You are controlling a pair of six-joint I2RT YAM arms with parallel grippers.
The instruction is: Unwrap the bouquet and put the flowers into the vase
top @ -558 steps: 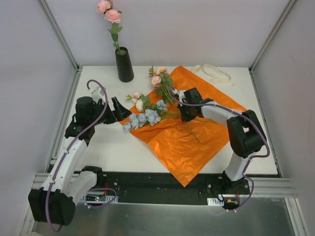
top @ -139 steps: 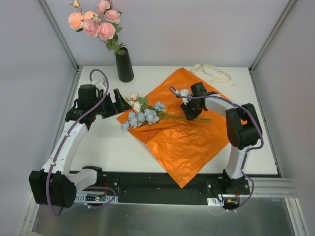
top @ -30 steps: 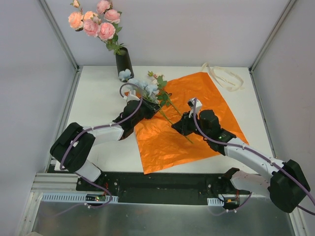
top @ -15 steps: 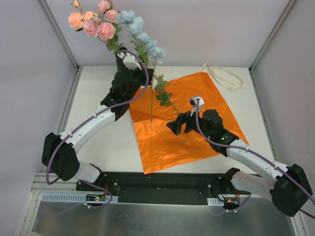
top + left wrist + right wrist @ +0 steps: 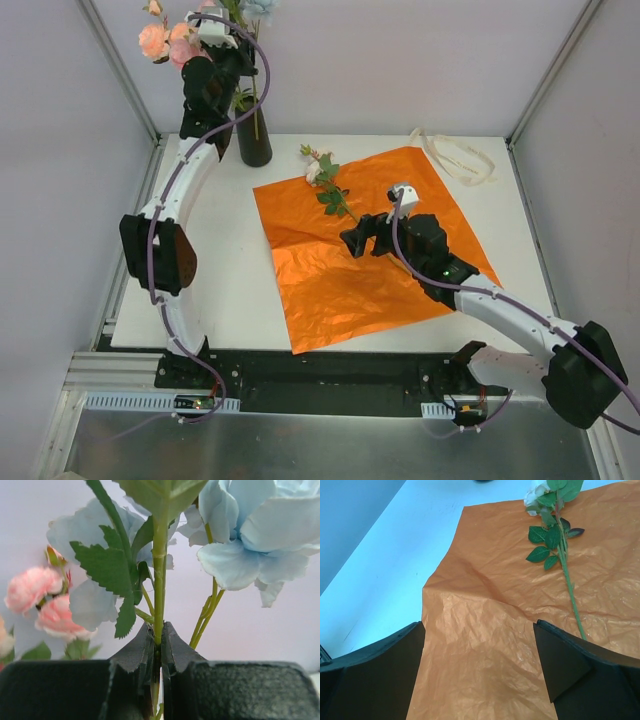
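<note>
Seen from overhead, the black vase stands upright at 11 o'clock on the bench, with pink flowers rising from its mouth.

The left pincer is raised high above the vase. Its jaws are clamped together on the thin green stem of the pale blue flowers, which is held upright. We cannot tell whether the stem's lower end sits inside the vase.

The orange paper lies flat and creased at the bench centre. One cream flower with green leaves lies on the paper's 12 o'clock edge, its stem pointing towards 5 o'clock.

The right pincer hangs over the middle of the paper with its jaws wide apart, gripping nothing. It is well above the loose stem.

The cream ribbon lies at 1 o'clock, touching the paper's far corner.
</note>
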